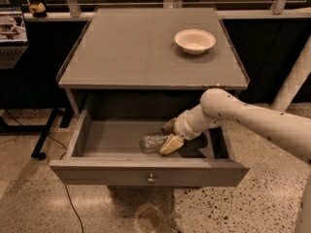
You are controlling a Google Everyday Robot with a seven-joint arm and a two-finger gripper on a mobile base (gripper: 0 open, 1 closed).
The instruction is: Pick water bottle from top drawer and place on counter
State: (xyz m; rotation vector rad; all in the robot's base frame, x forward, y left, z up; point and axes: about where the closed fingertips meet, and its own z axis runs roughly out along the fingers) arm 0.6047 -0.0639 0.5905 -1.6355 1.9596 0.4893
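Observation:
The water bottle [151, 142], small, clear and crinkled, lies on its side on the floor of the open top drawer [102, 139], near its middle front. My gripper [170, 135] is down inside the drawer at the bottle's right end, reaching in from the right on the white arm [243, 118]. The bottle's right end is partly hidden behind the gripper. The drawer's front panel with its small round knob [151, 178] faces me. The grey counter [121, 47] sits above the drawer.
A white bowl [195, 41] stands on the counter's back right. A white post [296, 76] rises at the right. A dark table leg and cable [46, 135] are on the floor at the left. Speckled floor lies in front.

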